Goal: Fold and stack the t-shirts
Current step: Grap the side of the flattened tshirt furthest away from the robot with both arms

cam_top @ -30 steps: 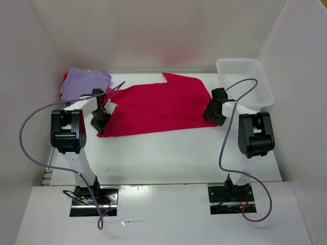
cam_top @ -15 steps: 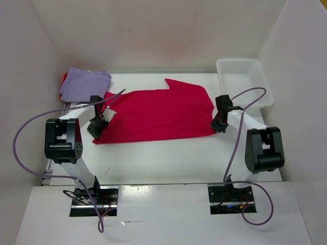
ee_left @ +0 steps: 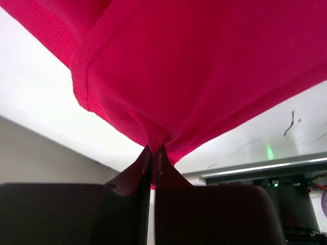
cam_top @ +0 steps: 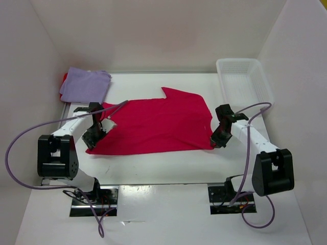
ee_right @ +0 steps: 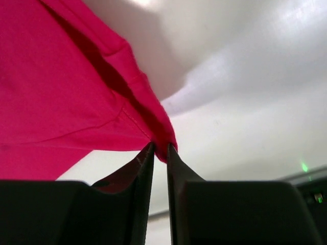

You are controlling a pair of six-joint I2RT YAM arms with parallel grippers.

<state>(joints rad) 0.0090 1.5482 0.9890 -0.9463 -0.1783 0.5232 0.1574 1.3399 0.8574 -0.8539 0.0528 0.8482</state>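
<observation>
A pinkish crimson t-shirt (cam_top: pixel 158 122) lies spread across the middle of the white table. My left gripper (cam_top: pixel 92 139) is shut on its near left corner. In the left wrist view the cloth (ee_left: pixel 194 66) bunches down into the closed fingertips of that gripper (ee_left: pixel 154 150). My right gripper (cam_top: pixel 217 143) pinches the near right corner, and the right wrist view shows the hem (ee_right: pixel 56 87) caught between its narrow jaws (ee_right: pixel 160 149). A folded lavender t-shirt (cam_top: pixel 84 84) lies at the back left, on top of a bright red one (cam_top: pixel 65 77) that only peeks out.
A white plastic bin (cam_top: pixel 244 84) stands at the back right, beside the right arm. White walls close the table in on three sides. Purple cables loop off both arms. Bare table (cam_top: pixel 168 166) runs between the shirt and the arm bases.
Both grippers have drawn back toward the near edge, dragging the crimson shirt with them. The right gripper, already closed a second ago, has kept hold of the shirt's corner.
</observation>
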